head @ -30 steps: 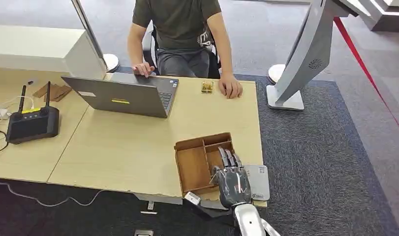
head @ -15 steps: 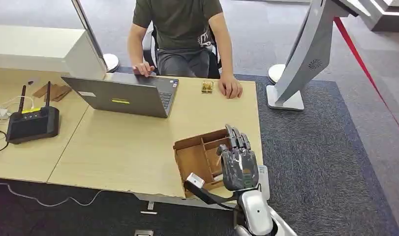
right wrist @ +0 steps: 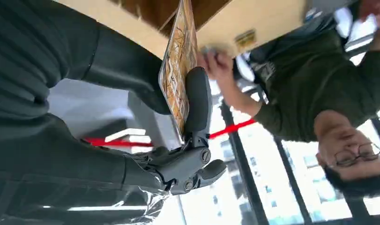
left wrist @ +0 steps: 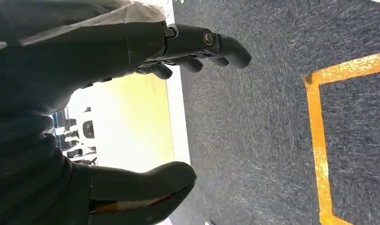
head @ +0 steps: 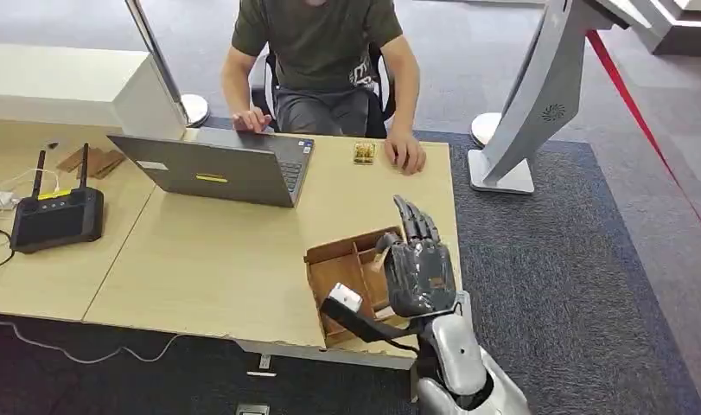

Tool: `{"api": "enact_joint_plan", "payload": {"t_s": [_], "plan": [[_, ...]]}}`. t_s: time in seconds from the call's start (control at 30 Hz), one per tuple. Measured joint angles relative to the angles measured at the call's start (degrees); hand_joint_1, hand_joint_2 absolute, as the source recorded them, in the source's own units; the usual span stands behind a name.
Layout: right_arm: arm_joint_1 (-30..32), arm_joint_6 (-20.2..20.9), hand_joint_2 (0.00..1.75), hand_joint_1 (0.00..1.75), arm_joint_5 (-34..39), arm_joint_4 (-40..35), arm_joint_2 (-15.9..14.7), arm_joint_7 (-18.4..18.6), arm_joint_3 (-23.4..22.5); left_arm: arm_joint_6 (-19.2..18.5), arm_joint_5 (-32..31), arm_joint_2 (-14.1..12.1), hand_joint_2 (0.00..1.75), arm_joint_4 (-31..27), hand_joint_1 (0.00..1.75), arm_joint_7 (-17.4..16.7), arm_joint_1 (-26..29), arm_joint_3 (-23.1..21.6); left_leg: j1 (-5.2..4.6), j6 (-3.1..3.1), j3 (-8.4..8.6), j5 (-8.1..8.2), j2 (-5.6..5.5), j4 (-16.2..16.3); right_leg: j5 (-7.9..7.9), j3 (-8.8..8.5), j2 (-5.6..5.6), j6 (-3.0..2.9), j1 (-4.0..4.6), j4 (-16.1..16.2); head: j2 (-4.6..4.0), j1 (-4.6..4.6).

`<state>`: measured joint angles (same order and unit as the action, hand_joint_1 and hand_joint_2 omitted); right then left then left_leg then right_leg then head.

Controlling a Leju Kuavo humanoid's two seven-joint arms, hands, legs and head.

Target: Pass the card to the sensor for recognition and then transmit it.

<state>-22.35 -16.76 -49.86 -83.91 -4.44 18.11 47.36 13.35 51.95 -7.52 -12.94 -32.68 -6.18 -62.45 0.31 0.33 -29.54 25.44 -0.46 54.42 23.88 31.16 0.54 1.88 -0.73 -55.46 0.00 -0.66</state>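
Card (right wrist: 177,65) is already out of the wooden tray (head: 340,285) and pinched between the thumb and a finger of the right hand (head: 418,270), which hangs above the tray's far corner. So your pickup looks done; the pass over the grey sensor pad (head: 462,304), just beside and below the hand at the desk (head: 217,251) edge, and the handover to the person (head: 325,52) beyond the hand are not yet done. Your left hand (left wrist: 85,112) hangs with fingers apart, holding nothing, over dark carpet (left wrist: 253,122). Laptop (head: 221,164) sits far-left of the right hand.
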Motion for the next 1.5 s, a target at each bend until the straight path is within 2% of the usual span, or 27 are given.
{"api": "enact_joint_plan", "payload": {"t_s": [0.1, 0.2, 0.67, 1.5], "plan": [[-2.5, 1.4, 1.75, 1.75, 9.7, 0.7, 1.0, -2.4, 0.3, 0.0, -1.0, 0.0, 1.75, 0.0, 0.00, -0.8, -0.4, -0.1, 0.00, 0.01, 0.01, -0.02, -0.01, 0.0, -0.01, 0.00, 0.00, -0.01, 0.00, 0.0, 0.00, 0.00], [-4.3, 1.5, 1.75, 1.75, 12.0, 1.8, 1.8, -3.2, 0.5, 0.0, -1.2, 0.0, 1.75, 0.0, 0.00, -1.3, -1.0, -0.1, 0.00, 0.02, 0.01, -0.05, -0.05, 0.0, -0.02, -0.02, -0.01, 0.00, 0.01, 0.0, 0.00, 0.02], [-6.1, 1.3, 1.75, 1.75, 12.4, 5.0, 3.2, -3.7, 1.0, -0.1, -1.2, 0.1, 1.75, 0.0, 0.00, -1.4, -1.2, -0.1, 0.00, 0.02, 0.00, -0.04, -0.04, 0.0, -0.01, 0.01, -0.01, -0.01, 0.00, 0.0, 0.00, 0.00], [-6.4, 1.3, 1.75, 1.75, 12.4, 6.2, 3.6, -3.7, 1.0, -0.1, -1.2, 0.1, 1.75, 0.0, 0.00, -1.4, -1.2, -0.1, 0.00, 0.02, 0.00, -0.04, -0.04, 0.0, -0.01, 0.01, -0.01, -0.01, 0.00, 0.0, 0.00, 0.00]]}}
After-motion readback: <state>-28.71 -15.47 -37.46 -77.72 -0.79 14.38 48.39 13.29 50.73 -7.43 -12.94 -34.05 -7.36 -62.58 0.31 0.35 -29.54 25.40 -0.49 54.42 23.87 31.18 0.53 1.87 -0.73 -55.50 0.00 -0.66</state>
